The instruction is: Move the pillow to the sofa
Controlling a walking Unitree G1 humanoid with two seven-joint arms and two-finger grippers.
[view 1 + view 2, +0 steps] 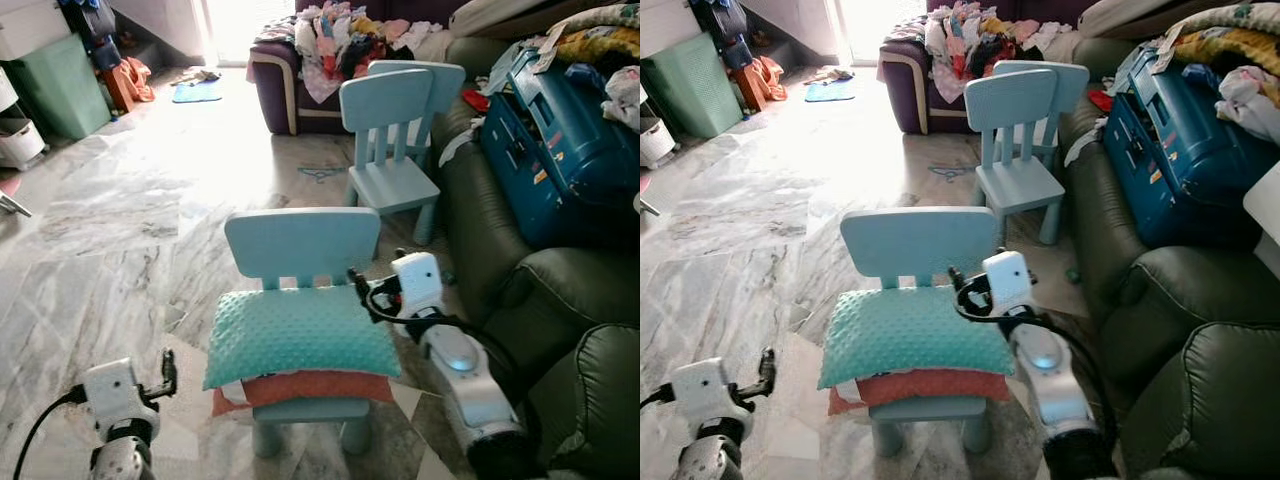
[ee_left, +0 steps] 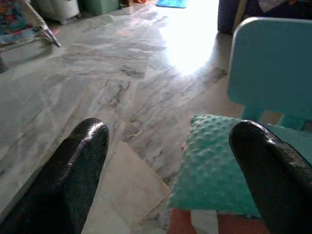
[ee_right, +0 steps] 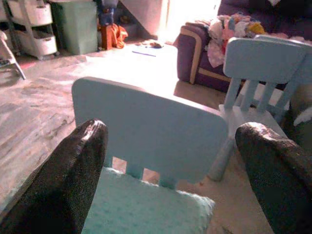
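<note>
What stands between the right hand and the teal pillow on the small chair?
Nothing visible. The right hand is open, just beside the right back corner of the teal pillow, near the chair backrest. The way to the sofa also looks free.

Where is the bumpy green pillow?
The pillow lies on the near blue chair, atop an orange cushion, between the grippers, left of the sofa.

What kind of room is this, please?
Most likely a family living room: a dark green leather sofa, small light-blue plastic children's chairs on a grey marble floor, and a purple armchair piled with clothes.
</note>
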